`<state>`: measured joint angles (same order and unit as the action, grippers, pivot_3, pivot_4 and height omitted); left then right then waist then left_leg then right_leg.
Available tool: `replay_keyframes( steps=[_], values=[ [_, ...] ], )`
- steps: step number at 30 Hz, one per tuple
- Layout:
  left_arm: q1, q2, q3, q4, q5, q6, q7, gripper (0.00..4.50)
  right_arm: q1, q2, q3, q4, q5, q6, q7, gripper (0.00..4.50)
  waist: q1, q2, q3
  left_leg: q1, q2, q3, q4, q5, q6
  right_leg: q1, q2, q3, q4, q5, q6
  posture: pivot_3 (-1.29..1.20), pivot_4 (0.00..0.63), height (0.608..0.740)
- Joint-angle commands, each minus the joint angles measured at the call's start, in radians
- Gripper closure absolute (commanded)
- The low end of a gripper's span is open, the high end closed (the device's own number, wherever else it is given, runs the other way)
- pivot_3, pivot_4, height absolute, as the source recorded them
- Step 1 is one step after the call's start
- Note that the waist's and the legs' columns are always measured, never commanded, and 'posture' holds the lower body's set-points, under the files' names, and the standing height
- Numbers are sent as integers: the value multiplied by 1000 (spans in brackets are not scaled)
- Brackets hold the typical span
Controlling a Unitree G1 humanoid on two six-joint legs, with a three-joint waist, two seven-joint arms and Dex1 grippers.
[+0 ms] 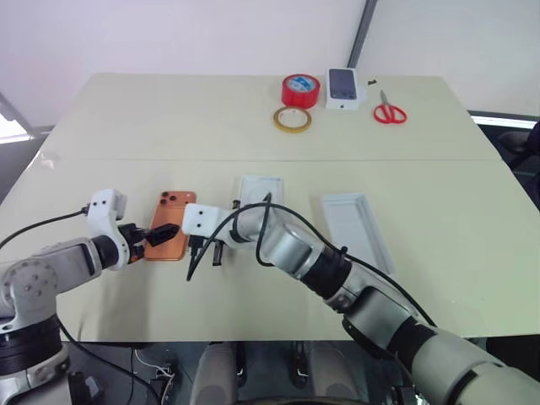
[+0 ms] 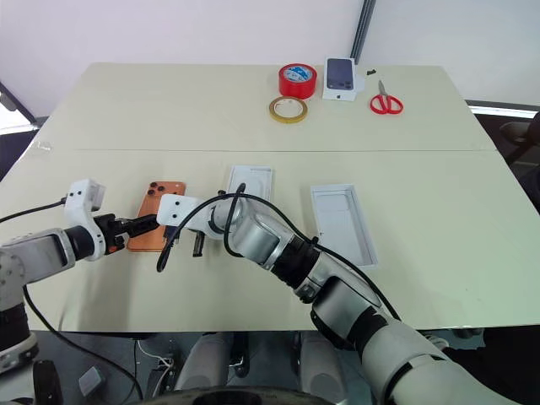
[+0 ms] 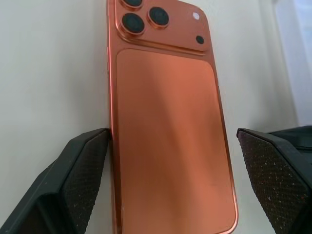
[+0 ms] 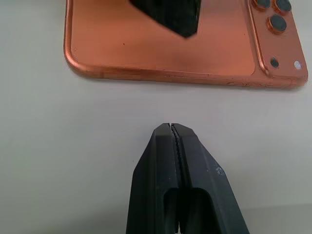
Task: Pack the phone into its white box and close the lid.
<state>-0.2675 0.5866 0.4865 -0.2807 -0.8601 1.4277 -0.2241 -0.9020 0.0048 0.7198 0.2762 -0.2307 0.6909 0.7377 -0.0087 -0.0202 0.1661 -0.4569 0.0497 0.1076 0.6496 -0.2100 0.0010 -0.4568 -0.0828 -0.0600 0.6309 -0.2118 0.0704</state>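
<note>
Your phone [image 1: 168, 225] lies camera-side up on the desk [image 1: 253, 126], left of the white box [image 1: 259, 191] and lid [image 1: 358, 229]. Your left claw [image 3: 170, 180] is spread wide around its near end. Up close, your right claw [image 4: 174, 134] is pressed together just beside the phone's long edge.

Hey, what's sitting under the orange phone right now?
The phone lies flat, camera side up, directly on the bare table. Nothing shows between them. Its screen faces down, so that side is hidden. The open left pincer straddles its near end.
</note>
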Motion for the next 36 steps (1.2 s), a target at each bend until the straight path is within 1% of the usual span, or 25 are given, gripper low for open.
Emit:
replay_keyframes(
  steps=[1, 6, 10, 14, 18, 25, 30, 33, 36],
  values=[
    [-7, -54, -71, -17, -39, 62, -22, 106, -1, -12, -18, -41, -8, 9, 7, 4492, 1, 0, 0, 0, 0, 0, 0, 0, 0, 0, 0, 0, 0, 0, 0, 0, 150, 740],
    [-28, -107, -71, -41, -35, 104, -20, 106, 11, -34, -24, -58, -6, 11, 10, 4492, 1, 0, 0, 2, -1, -1, 0, 0, 1, 3, 0, -1, 0, 0, 0, 0, 150, 740],
    [-43, -153, -58, -63, -44, 139, -14, 106, 29, -53, -27, -88, -5, 22, 16, 4492, 0, 0, 0, 14, 0, -1, -2, -1, 2, 14, 0, -1, -3, -1, 1, 0, 150, 740],
    [-68, -208, -29, -80, -54, 180, -5, 106, 37, -65, -31, -103, -6, 28, 20, 4492, 1, 0, 0, 14, -1, -2, -2, -3, 0, 15, -1, -2, -3, -2, 1, 0, 150, 740],
    [-84, -243, 4, -74, -69, 187, 5, 106, 37, -66, -34, -101, -8, 26, 21, 4492, -2, 0, 0, 14, -1, -3, -1, -2, 2, 15, -1, -2, -3, -2, 1, 0, 150, 740],
    [-102, -251, 46, -57, -49, 187, 30, 106, 41, -65, -35, -105, -10, 24, 19, 4492, -7, 0, 0, 14, 0, -3, -2, -1, 2, 15, 0, -2, -3, -2, 1, 0, 150, 740],
    [-112, -254, 115, -38, -54, 187, 51, 106, 49, -69, -34, -117, -12, 28, 19, 4492, -10, -1, 0, 14, 0, -3, -2, -1, 2, 14, 0, -2, -3, -2, 1, 0, 150, 740],
    [-133, -271, 178, -4, -61, 187, 75, 106, 51, -71, -35, -120, -12, 29, 20, 4492, -11, -1, 0, 14, 0, -3, -2, -1, 2, 14, 0, -2, -3, -2, 1, 0, 150, 740],
    [-134, -275, 191, 8, -73, 187, 92, 106, 53, -71, -34, -123, -13, 30, 20, 4492, -10, -1, 0, 14, 0, -3, -2, -1, 2, 14, 0, -2, -3, -2, 1, 0, 150, 740]
  ],
)
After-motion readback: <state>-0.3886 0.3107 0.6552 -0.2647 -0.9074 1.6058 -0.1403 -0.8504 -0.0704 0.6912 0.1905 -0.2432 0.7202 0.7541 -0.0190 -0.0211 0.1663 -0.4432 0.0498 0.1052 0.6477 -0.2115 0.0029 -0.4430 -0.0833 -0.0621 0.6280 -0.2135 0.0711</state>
